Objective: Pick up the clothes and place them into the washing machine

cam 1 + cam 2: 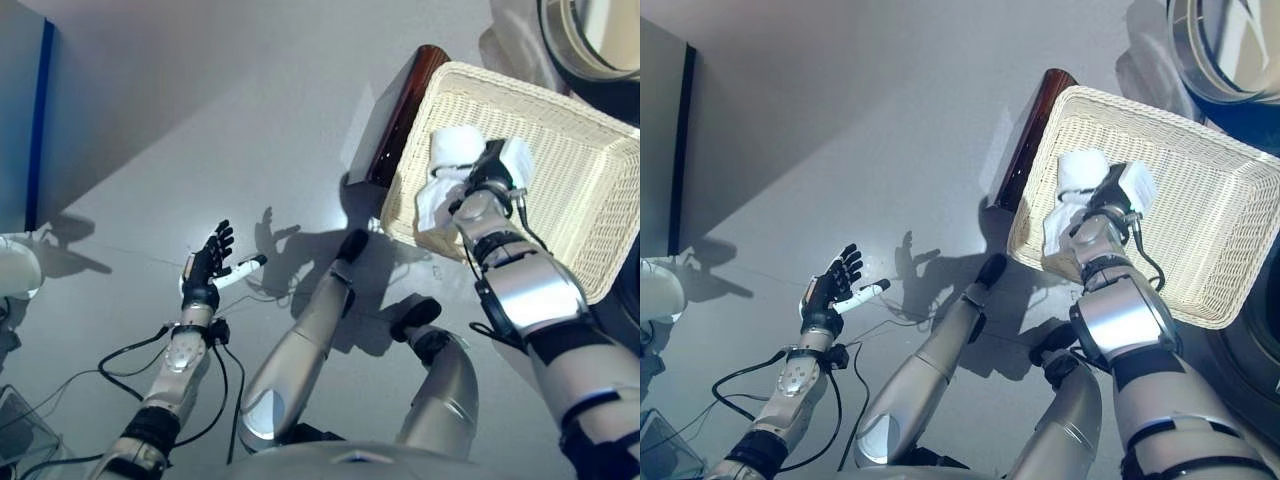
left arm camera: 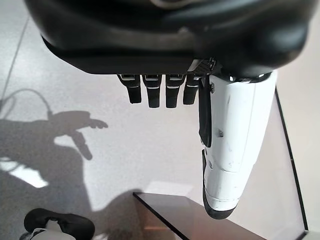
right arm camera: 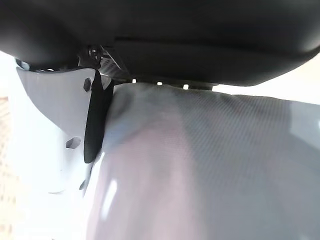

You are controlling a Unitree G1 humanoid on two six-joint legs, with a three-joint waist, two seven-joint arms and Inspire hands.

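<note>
Early stage: cloth in hand at the basket, nothing yet loaded into the washer.

Right hand (image 1: 487,168) down inside the wicker basket (image 1: 590,170), white clothes (image 1: 447,150) bunched right against it; right wrist view filled by pale fabric pressed to the thumb cover, fingers hidden behind it, so grip cannot be told for certain. Washing machine (image 1: 590,35) door ring up beyond the right hand, well apart from it, no cloth seen at the opening. Dark wooden stool (image 1: 400,110) just beside the basket's near-left edge. Left hand (image 1: 207,268) far off to the other side, above bare floor, fingers straight and spread, holding nothing. Remaining, by judgement: secure the grasp, lift clear of the basket, carry over to the door, release inside.
</note>
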